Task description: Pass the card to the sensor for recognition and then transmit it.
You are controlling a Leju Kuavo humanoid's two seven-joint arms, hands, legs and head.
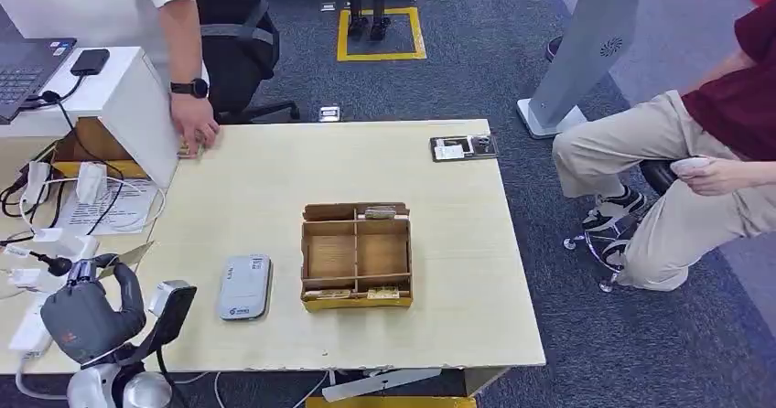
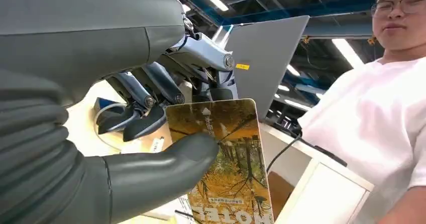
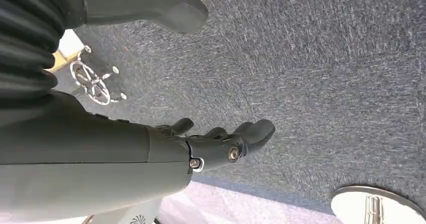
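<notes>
My left hand point(image 1: 91, 315) is raised over the table's front left corner. It pinches a card point(image 1: 137, 254) between thumb and fingers. In the left wrist view the card point(image 2: 236, 169) carries a yellow autumn-tree picture, with my thumb point(image 2: 166, 163) pressed on its face and the other fingers point(image 2: 150, 108) behind it. The sensor point(image 1: 244, 286), a flat grey-white device, lies on the table to the right of that hand, apart from the card. My right hand point(image 3: 211, 148) hangs over dark carpet with its fingers apart, holding nothing.
A cardboard divider box point(image 1: 357, 254) with cards stands mid-table, right of the sensor. A person in white rests a hand point(image 1: 195, 124) on the far left table edge beside a white box point(image 1: 137, 106). A seated person point(image 1: 677, 188) is at the right. Cables point(image 1: 55, 207) lie at the left.
</notes>
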